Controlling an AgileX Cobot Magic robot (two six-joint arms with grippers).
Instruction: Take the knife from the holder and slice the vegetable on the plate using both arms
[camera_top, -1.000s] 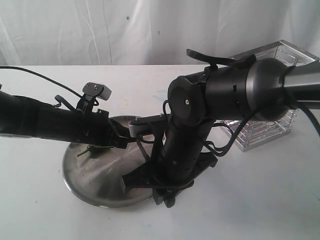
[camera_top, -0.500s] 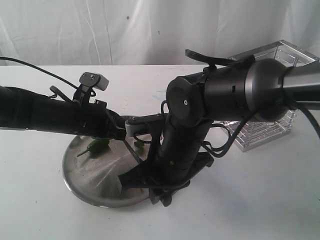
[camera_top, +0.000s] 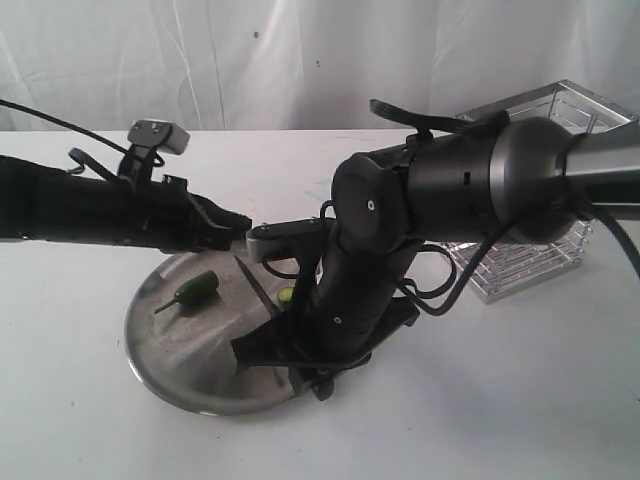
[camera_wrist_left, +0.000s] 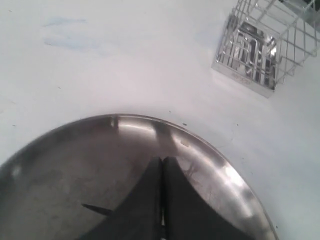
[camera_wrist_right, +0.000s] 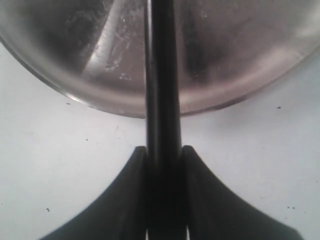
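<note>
a white cloth backdrop (camera_top: 200, 60) hangs in soft vertical folds behind the white table (camera_top: 520, 400), meeting its far edge. the tabletop is matte and plain, dotted with a few tiny dark specks (camera_wrist_right: 278, 107) and one faint bluish smudge (camera_wrist_left: 65, 32). the light is even and diffuse, casting only soft shadows.

The knife (camera_wrist_right: 162, 75), slim and all dark, is clamped between the right gripper's (camera_wrist_right: 164, 150) fingers, its blade slanting down over the scuffed steel plate (camera_top: 175, 355). The dark green vegetable (camera_top: 195, 290) lies on the plate near the left gripper (camera_wrist_left: 162, 162), whose fingers are pressed together. A pale-cut piece (camera_top: 287, 296) sits beside the blade. The chrome wire holder (camera_top: 525, 262) stands upright, well apart from both grippers.
</note>
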